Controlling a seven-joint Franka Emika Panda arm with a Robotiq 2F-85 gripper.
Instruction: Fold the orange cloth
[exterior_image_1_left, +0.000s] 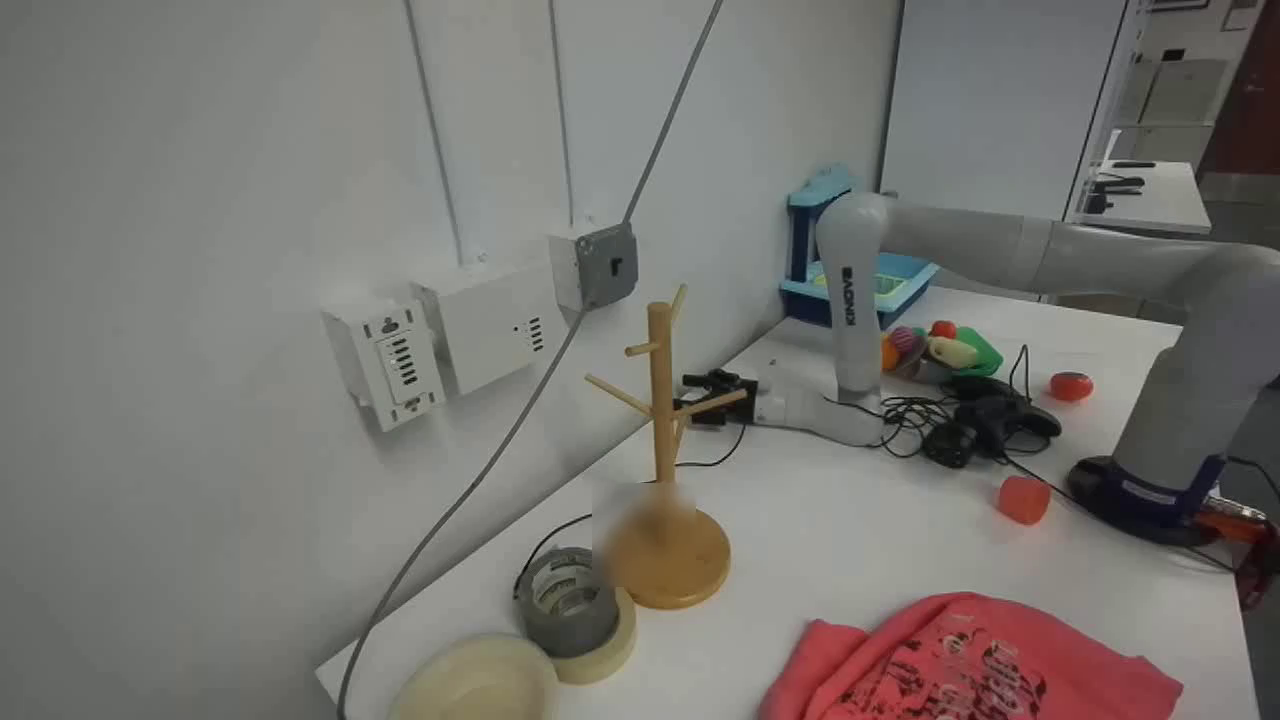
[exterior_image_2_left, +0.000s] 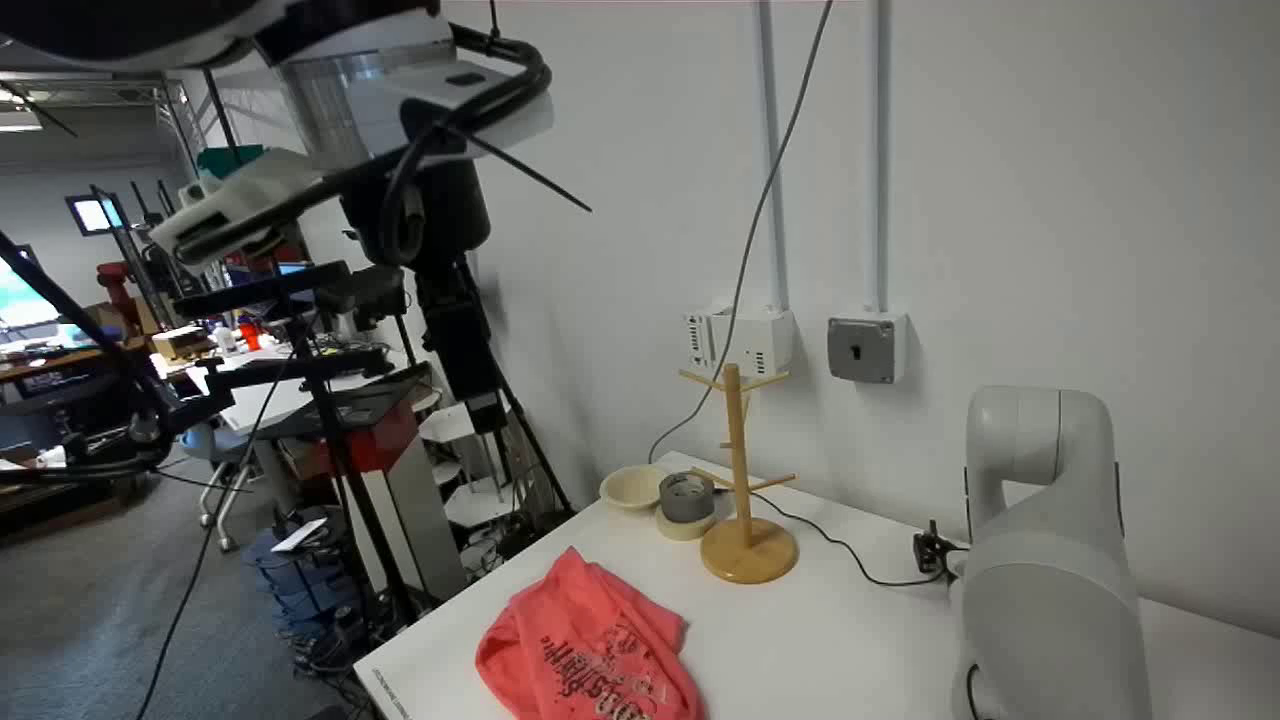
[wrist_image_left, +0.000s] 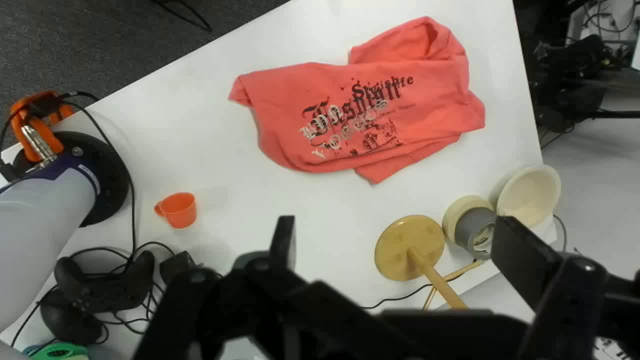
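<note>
The orange cloth is a coral shirt-like fabric with dark and white lettering. It lies wrinkled on the white table in both exterior views (exterior_image_1_left: 965, 665) (exterior_image_2_left: 595, 640). In the wrist view the cloth (wrist_image_left: 360, 115) shows whole, long and flattened, with its print up, a bunched part at its upper right and a corner sticking out below. My gripper (wrist_image_left: 395, 225) is open, with wide-apart fingers and nothing between them. It is well above the table and apart from the cloth. In an exterior view the gripper (exterior_image_2_left: 475, 385) hangs at the upper left; another exterior view does not show it.
A wooden peg stand (wrist_image_left: 410, 247) rises beside tape rolls (wrist_image_left: 470, 227) and a cream bowl (wrist_image_left: 530, 195). A red-orange cup (wrist_image_left: 178, 210) stands left of the cloth in the wrist view. A second, grey arm (exterior_image_1_left: 1030, 255), a controller with cables (exterior_image_1_left: 990, 415) and toy food (exterior_image_1_left: 930, 350) occupy the table's far part.
</note>
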